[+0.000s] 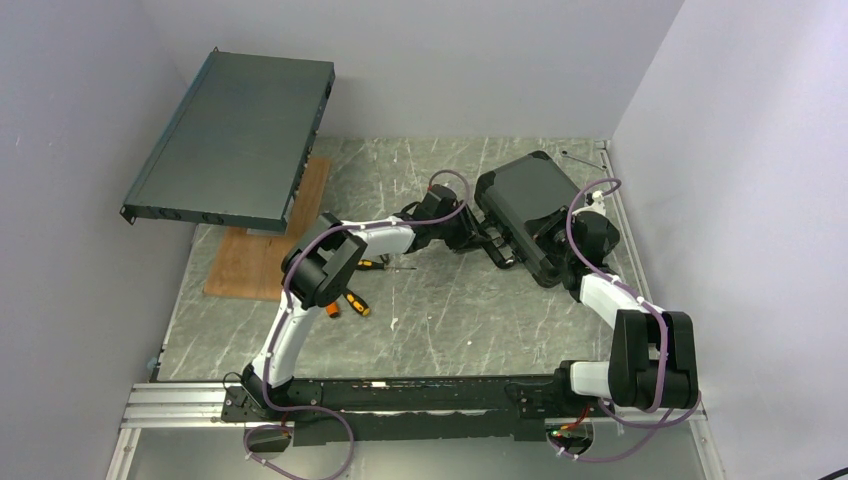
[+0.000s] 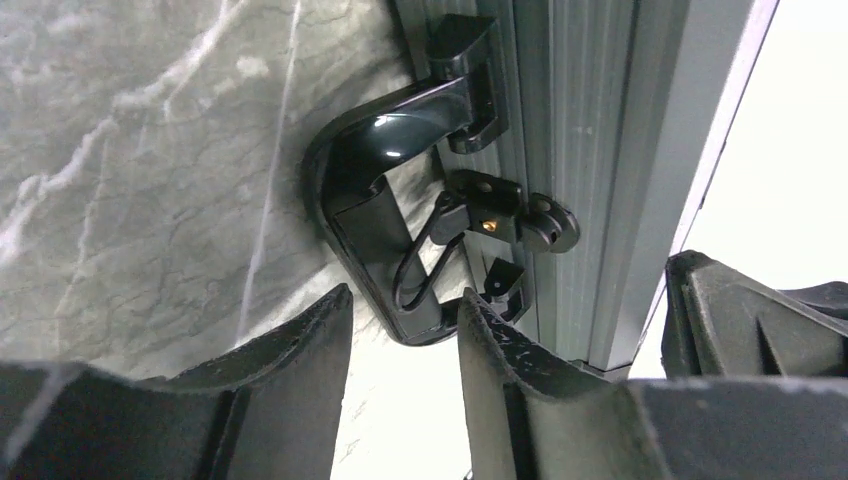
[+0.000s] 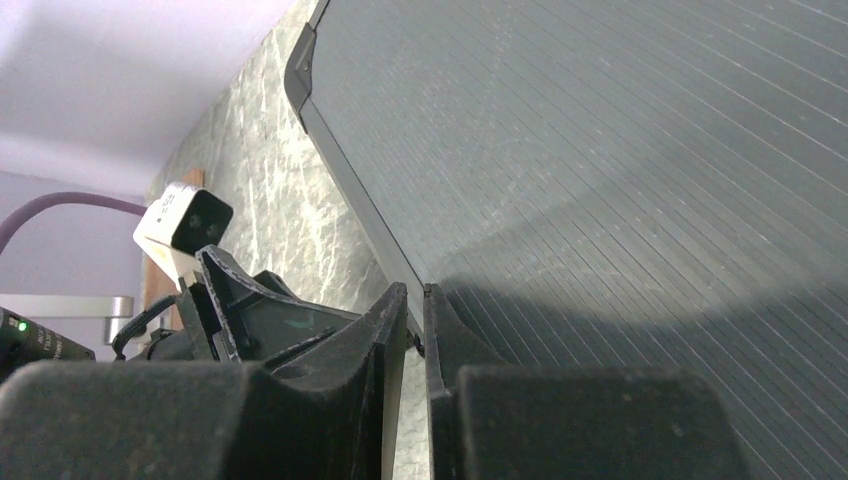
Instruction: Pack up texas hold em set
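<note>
The black case of the texas hold em set lies closed on the marble tabletop, right of centre. Its ribbed side, glossy handle and wire latch fill the left wrist view. My left gripper is open just short of the handle, nothing between its fingers. My right gripper is over the case's lid, near the middle of its handle-side edge, fingers almost together with the lid's metal rim running into the thin gap. Chips, cards, buttons and dice are out of view.
A large dark-grey rack unit leans over a wooden board at the back left. Orange-handled screwdrivers lie under the left arm. Walls close in on the left, back and right. A metal rail runs along the near edge.
</note>
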Tool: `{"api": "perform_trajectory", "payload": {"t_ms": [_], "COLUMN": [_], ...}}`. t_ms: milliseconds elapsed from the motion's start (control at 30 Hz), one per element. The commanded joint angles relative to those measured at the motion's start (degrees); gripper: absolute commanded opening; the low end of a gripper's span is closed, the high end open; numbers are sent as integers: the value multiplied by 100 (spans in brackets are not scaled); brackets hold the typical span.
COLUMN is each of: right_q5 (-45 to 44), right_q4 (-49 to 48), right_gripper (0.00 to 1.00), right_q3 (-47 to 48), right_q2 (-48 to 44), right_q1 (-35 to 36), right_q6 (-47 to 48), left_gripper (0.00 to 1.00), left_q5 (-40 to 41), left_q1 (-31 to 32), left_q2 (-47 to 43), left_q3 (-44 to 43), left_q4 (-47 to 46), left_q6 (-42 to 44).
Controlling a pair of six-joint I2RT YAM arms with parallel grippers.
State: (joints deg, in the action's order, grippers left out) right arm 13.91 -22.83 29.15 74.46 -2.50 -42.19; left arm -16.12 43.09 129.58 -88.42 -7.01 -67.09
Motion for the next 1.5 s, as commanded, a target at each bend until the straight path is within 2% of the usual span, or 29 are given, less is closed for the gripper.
{"api": "perform_trajectory", "payload": {"t_ms": [0,167,300,567,767,1133,1300,1467], "right_q5": [52,68,88,145,164,211,208,212], "right_q4": [823,815,774,751,717,704,731,691], "right_gripper": [15,15,15,14,14,14,14,14], "right_q3": [-195,-210,-217,-227,-250,-245,-255,-263], "right_q2": [195,209,218,257,263,281,235,241], "right_q1": [18,21,19,15,22,17,21,15], "right_q6": [175,176,155,150,139,146,159,142], "left_gripper": [46,41,40,48,48,48,62,53], "left_q5": [-187,-412,-513,121,-68,22,303,-213], "left_q1": [14,23,29,76,-12,3,5,12], "left_q2": [-5,207,267,-136,-99,-166,-384,-68], "left_q3": [-141,-322,-399,-241,-28,47,276,113], "left_q4": [-492,-924,-931,-83,-336,-229,-69,-715], "left_q6": [-240,-431,-508,105,-41,40,144,-46]}}
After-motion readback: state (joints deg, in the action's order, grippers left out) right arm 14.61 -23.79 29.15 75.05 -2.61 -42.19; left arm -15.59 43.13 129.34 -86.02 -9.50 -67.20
